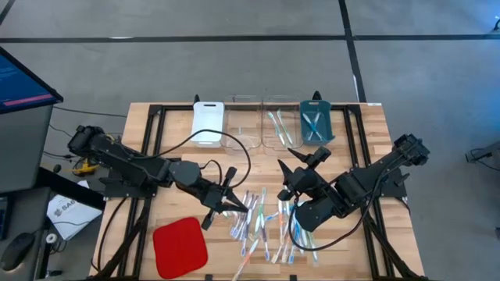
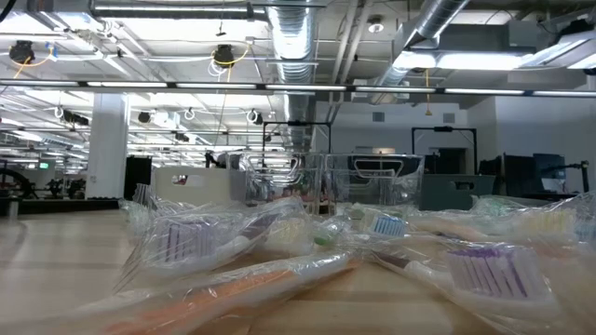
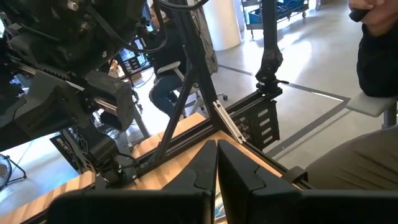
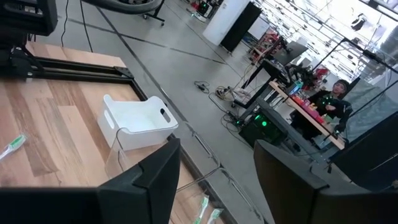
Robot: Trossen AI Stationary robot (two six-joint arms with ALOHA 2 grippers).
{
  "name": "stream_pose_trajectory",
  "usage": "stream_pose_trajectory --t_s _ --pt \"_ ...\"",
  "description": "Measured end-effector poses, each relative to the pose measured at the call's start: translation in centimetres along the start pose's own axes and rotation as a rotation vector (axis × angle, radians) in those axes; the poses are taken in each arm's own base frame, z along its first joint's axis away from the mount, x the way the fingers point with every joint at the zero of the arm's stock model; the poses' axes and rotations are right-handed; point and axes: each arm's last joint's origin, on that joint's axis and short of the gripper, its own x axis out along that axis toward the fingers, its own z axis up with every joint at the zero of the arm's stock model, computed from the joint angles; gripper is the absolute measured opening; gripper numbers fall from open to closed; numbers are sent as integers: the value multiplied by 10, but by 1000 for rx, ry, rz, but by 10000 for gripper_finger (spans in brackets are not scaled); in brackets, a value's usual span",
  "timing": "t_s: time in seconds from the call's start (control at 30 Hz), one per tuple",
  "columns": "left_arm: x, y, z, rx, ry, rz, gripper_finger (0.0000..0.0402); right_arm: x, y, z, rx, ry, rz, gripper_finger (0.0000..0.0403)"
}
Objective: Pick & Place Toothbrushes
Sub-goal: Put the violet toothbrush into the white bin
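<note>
Left gripper (image 1: 237,204): fingers pressed shut, nothing seen between them, held at the left edge of the pile.
Right gripper (image 1: 286,190): fingers spread apart, nothing held, raised over the pile's right side.
Toothbrushes (image 1: 262,226): heaped loose in clear wrappers on the table's (image 1: 367,129) near half, between the two arms.
Sorted brushes (image 1: 279,125): a few are seen lying in the clear tray.
Teal tray (image 1: 316,122): more brushes are held inside.
White tray (image 1: 208,123): set at the row's left end.
Red pad (image 1: 180,247): laid near the table's front-left corner.
</note>
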Motion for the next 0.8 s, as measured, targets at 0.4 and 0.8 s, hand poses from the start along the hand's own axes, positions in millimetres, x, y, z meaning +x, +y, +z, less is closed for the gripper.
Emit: stream_pose_trajectory --t_s 0.4,0.8 --pt "0 0 0 0 0 0 8 0 0 0 0 0 0 193" --pt "-3 0 -44 -138 139 13 8 8 0 -1 5 49 60 194"
